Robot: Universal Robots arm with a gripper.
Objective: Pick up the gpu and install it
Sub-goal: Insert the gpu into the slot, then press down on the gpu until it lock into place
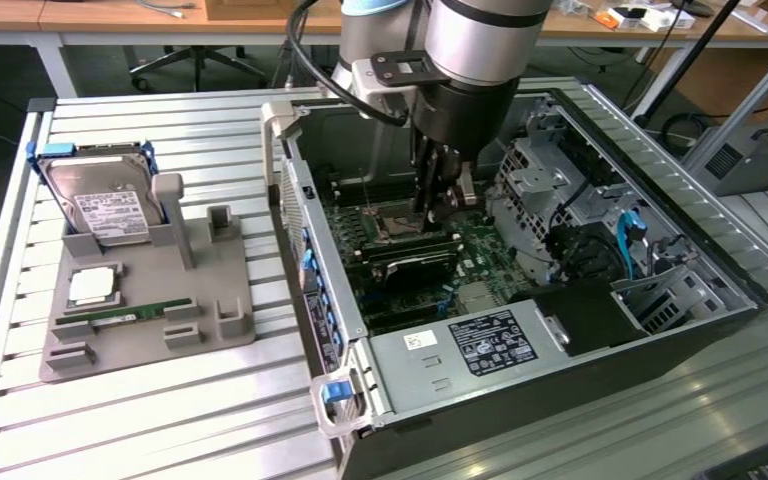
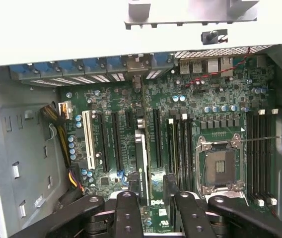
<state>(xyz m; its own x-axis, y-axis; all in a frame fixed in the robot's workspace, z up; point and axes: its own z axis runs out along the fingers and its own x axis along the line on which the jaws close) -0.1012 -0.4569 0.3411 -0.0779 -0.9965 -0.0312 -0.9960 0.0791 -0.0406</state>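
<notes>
the psu (image 1: 491,342) sits nearest in the open case (image 1: 704,250). past it, the gripper (image 1: 444,190) hangs over the motherboard (image 2: 190,124), fingers (image 2: 173,191) partly open around the gpu (image 2: 141,163), which stands edge-on in a slot. at the exterior view's left, a hard drive (image 1: 107,205) leans in the tray (image 1: 197,290).

Gripper (image 1: 443,192), jaws apart, above the motherboard (image 1: 418,255) inside the open case (image 1: 651,340); tray (image 1: 144,300) beside it.

You see a matt grey plastic tray (image 1: 211,300), a ribbed bare-metal table (image 1: 157,420), a glossy green motherboard (image 2: 180,124) and the matt black gripper (image 2: 152,198).
</notes>
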